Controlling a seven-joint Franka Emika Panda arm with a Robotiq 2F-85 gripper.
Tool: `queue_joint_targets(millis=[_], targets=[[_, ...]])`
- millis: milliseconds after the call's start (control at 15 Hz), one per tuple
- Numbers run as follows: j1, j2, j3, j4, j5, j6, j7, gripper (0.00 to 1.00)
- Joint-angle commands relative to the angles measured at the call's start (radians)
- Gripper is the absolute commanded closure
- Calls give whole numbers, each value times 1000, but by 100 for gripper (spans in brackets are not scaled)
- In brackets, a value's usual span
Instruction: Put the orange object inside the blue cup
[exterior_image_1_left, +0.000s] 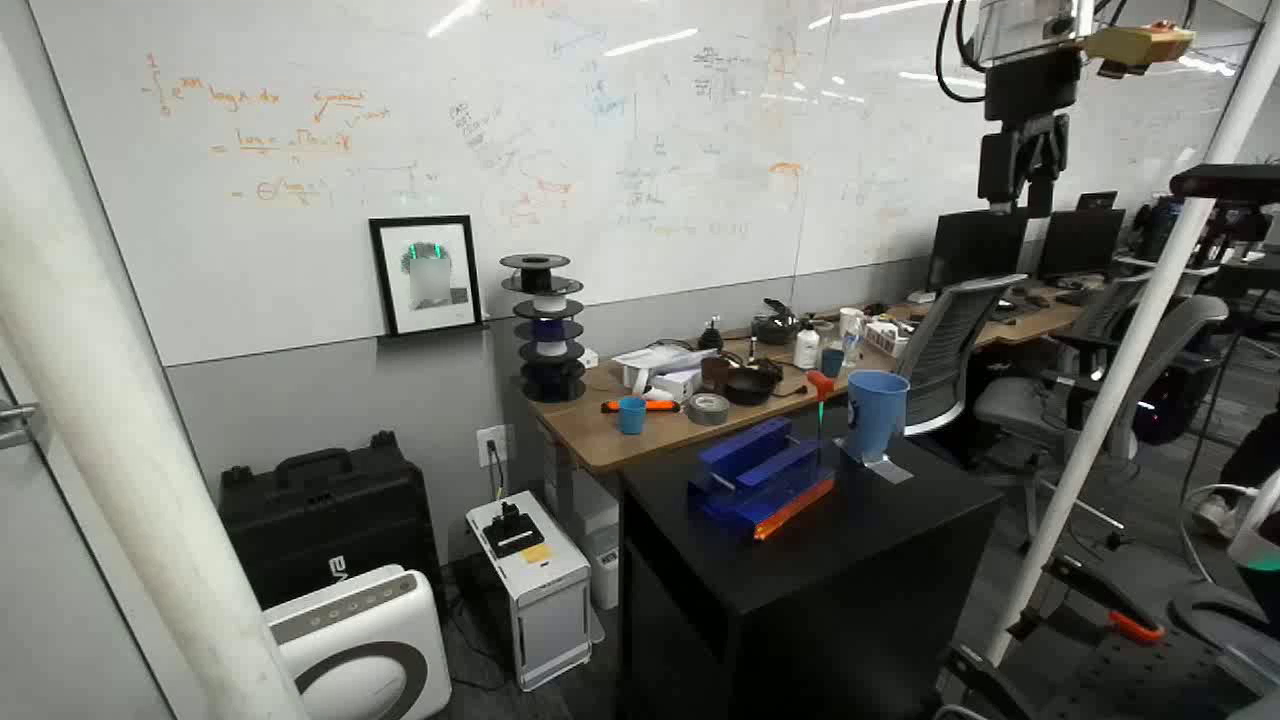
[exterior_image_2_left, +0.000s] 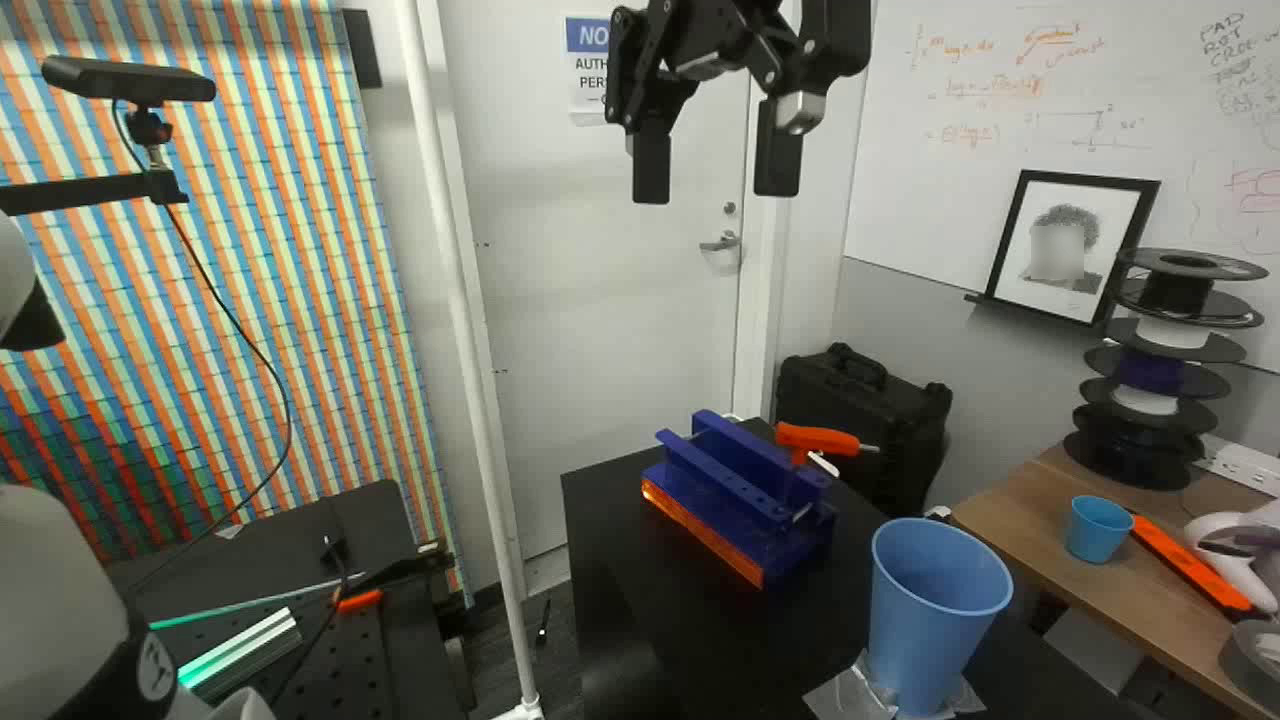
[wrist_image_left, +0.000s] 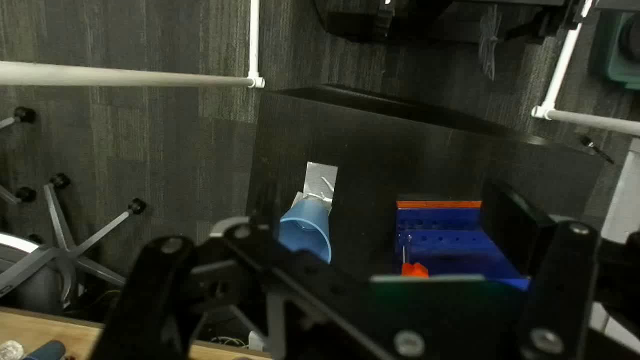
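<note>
The orange object is an orange-handled tool (exterior_image_1_left: 821, 385) standing in a dark blue rack (exterior_image_1_left: 765, 470) on a black cabinet. Its handle also shows in an exterior view (exterior_image_2_left: 818, 438) and in the wrist view (wrist_image_left: 414, 270), where the gripper body partly hides it. The blue cup (exterior_image_1_left: 880, 415) is a tall light-blue tumbler standing upright beside the rack, with silver tape at its base. It also shows in an exterior view (exterior_image_2_left: 930, 625) and in the wrist view (wrist_image_left: 311, 214). My gripper (exterior_image_2_left: 715, 185) is open and empty, high above the rack and cup, pointing down.
The rack's front has an orange strip (exterior_image_1_left: 793, 510). A wooden desk (exterior_image_1_left: 590, 440) behind the cabinet holds a small blue cup (exterior_image_1_left: 631, 415), a tape roll (exterior_image_1_left: 708, 408) and clutter. Spools (exterior_image_2_left: 1160, 380) are stacked on the desk's end. White poles (exterior_image_2_left: 470, 340) stand around the cabinet.
</note>
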Motion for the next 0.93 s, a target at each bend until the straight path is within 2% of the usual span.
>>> queue_joint_targets(millis=[0, 800, 867], targets=[[15, 0, -12, 7, -5, -3, 5, 0], [15, -4, -12, 14, -5, -3, 5, 0], [18, 27, -11, 19, 9, 22, 23, 0]])
